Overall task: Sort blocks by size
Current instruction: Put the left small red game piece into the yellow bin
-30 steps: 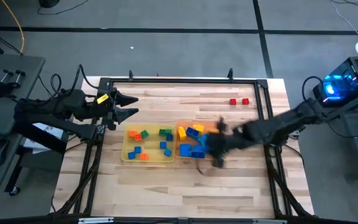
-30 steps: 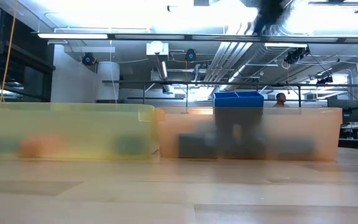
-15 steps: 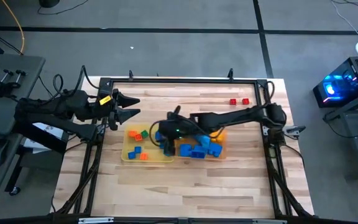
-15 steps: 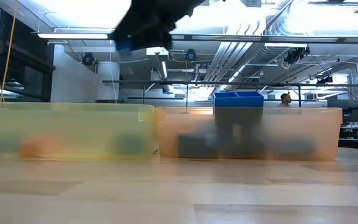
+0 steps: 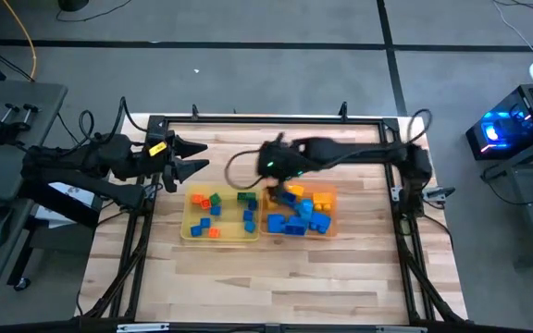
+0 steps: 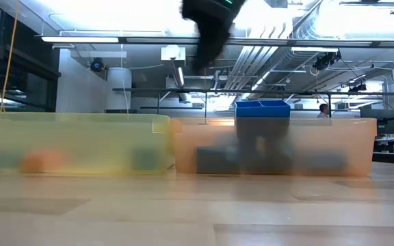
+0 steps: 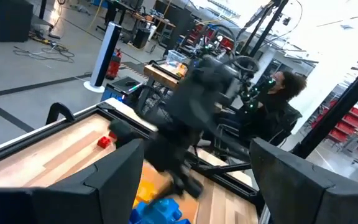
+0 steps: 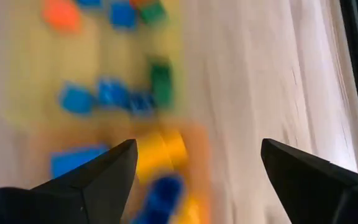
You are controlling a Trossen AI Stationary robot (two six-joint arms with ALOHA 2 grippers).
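Small blocks (image 5: pixel 216 215) in orange, green and blue lie in the yellow tray (image 5: pixel 189 231). Larger blue, yellow and orange blocks (image 5: pixel 299 215) fill the orange tray (image 5: pixel 331 215) beside it. Two red blocks (image 5: pixel 356 151) sit on the table at the far right. My right gripper (image 8: pixel 197 144) hangs open and empty, high above the far side of the trays where they meet (image 5: pixel 265 180); the low view shows it near the top (image 6: pixel 211 27). My left gripper (image 5: pixel 202 158) waits open at the table's far left, level, fingers toward the right (image 7: pixel 197 155).
A black frame (image 5: pixel 276 118) runs round the wooden table. Bare wood lies near the front edge and along the far side. A person sits beyond the table, seen in the left wrist view (image 7: pixel 278 99).
My right gripper has swung from above the orange tray toward the table's left, over the yellow tray. It has then come back a little toward the right and the far edge, staying high above the trays.
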